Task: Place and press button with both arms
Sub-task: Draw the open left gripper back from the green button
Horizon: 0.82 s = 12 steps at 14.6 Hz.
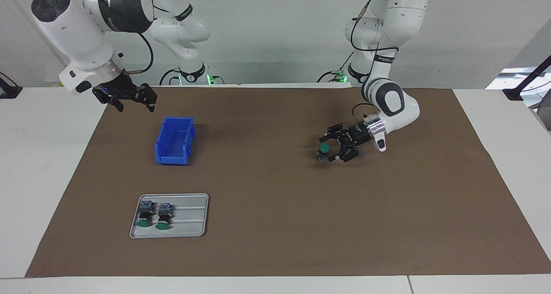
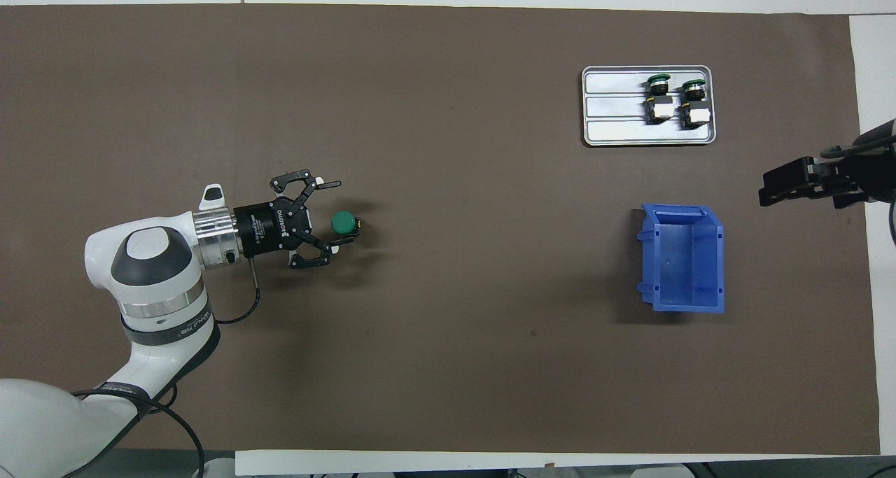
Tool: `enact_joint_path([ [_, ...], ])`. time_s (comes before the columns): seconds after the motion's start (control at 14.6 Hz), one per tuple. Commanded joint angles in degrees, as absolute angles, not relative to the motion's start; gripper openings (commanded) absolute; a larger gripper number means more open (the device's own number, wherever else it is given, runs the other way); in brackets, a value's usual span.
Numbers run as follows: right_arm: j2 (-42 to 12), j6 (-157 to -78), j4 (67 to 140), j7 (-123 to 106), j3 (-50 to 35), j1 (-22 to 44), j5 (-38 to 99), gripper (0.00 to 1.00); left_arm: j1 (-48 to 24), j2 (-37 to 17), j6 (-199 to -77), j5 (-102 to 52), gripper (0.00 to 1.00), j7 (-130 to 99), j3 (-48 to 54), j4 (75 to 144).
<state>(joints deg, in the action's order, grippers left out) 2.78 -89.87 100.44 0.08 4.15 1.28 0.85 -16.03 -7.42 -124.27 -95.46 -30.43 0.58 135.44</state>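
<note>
Freshly set down: button stands free between the left claw's spread fingers

Now upright on the brown mat, toward the left arm's end of the table, the button sits between the fingers of the left gripper, jaws wide, gripping nothing. Done well, the step means backing off level toward 9 o'clock in the overhead view, without clipping the green cap. With jaws apart and empty, the right gripper waits above the mat's edge; the blue bin and a tray holding 2 spare buttons lie toward its end
</note>
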Motion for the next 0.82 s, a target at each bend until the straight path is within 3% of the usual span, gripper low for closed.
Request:
enact_joint_path([
  [0.0,4.04,-88.77,101.34,-1.40,3.96,0.96,1.76,0.98,-16.26,-2.82,-126.99,-90.47,1.00,-32.78,0.35,136.85],
  [0.27,4.13,-88.59,101.34,-1.23,3.95,1.32,1.76,0.98,-15.56,-0.27,-126.56,-70.18,1.00,-43.47,0.35,133.34],
  [0.76,4.04,-88.51,101.34,-1.14,3.87,1.14,1.76,0.98,-15.03,1.14,-122.55,-58.28,1.00,-47.20,0.27,127.19],
])
